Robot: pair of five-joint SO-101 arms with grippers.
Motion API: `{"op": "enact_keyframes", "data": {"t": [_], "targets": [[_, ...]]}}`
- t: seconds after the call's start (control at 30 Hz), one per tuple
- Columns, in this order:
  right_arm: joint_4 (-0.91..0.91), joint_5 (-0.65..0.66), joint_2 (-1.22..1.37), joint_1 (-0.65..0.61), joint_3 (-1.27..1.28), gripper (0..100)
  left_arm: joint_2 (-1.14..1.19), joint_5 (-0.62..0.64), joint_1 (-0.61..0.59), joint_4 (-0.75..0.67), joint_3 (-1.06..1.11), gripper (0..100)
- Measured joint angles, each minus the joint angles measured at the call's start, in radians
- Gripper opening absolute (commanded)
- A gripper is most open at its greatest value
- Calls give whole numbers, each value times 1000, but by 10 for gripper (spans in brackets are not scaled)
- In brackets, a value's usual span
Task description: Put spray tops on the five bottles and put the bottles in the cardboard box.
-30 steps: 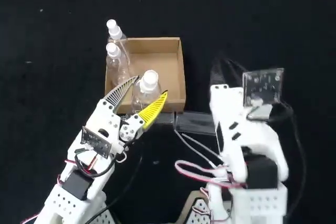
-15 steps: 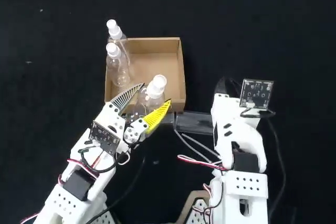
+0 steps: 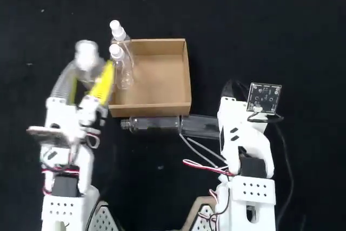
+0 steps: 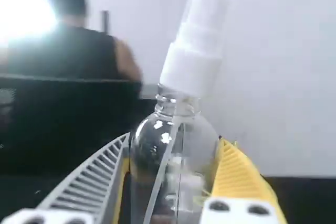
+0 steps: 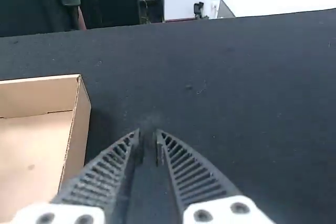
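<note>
My left gripper point(image 3: 89, 73) is raised left of the cardboard box point(image 3: 178, 74) and is shut on a clear bottle point(image 4: 173, 156) with a white spray top point(image 4: 197, 51). The bottle sits upright between the grey and yellow fingers. Two more capped bottles point(image 3: 120, 60) stand upright at the box's left wall. A capless clear bottle point(image 3: 151, 124) lies on its side on the table just before the box's front wall. My right gripper point(image 5: 147, 135) hangs shut and holds nothing, over the black table to the right of the box's corner point(image 5: 79, 108).
The table is covered in black cloth point(image 3: 270, 36). Another clear bottle point(image 3: 200, 125) lies between the lying bottle and the right arm point(image 3: 243, 133). Loose wires point(image 3: 200, 158) run in front of it. Open cloth stretches right of and behind the box.
My left gripper has swung up and to the left with the capped bottle, away from the box's front. The capless bottle on the table is now uncovered. The right arm drew back earlier, then stayed.
</note>
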Motion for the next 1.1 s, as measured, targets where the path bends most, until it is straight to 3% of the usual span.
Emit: {"op": "enact_keyframes", "data": {"t": [0.17,0.33,0.63,0.87,1.1], "targets": [[0,0,0,0,0,21,0,74,-227,-3,0,33],[0,0,0,0,0,21,0,81,-339,-5,0,33],[0,0,0,0,0,21,129,81,-379,-233,5,33],[0,0,0,0,0,21,512,-35,-377,-427,-43,32],[0,0,0,0,0,21,876,-55,-377,-695,-91,32]]}}
